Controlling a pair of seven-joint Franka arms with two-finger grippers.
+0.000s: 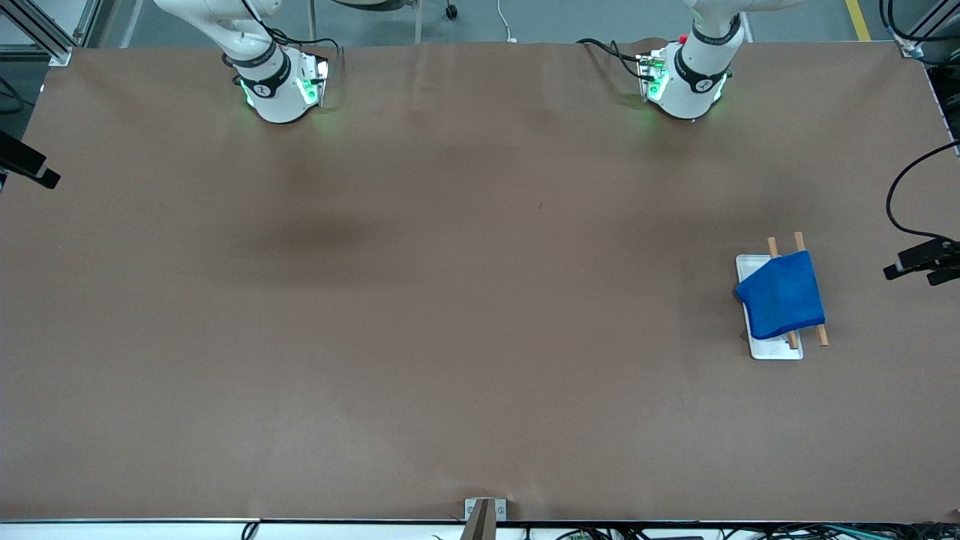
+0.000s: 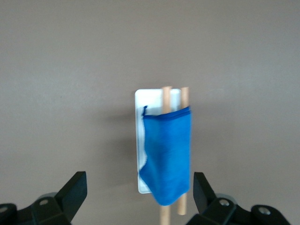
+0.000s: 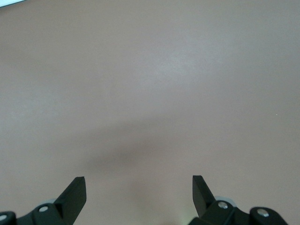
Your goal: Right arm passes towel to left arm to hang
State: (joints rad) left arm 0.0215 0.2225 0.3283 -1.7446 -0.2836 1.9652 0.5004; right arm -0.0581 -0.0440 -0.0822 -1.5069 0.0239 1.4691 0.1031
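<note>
The blue towel hangs draped over two wooden rods of a small rack with a white base, toward the left arm's end of the table. In the left wrist view the towel shows below, on the rods over the white base. My left gripper is open and empty, high above the rack. My right gripper is open and empty over bare brown table. In the front view the two arm bases show: the right arm and the left arm; both grippers are at the edges of that view.
The brown table carries only the rack. The black grippers hang over both ends of the table. A small bracket sits at the edge nearest the front camera.
</note>
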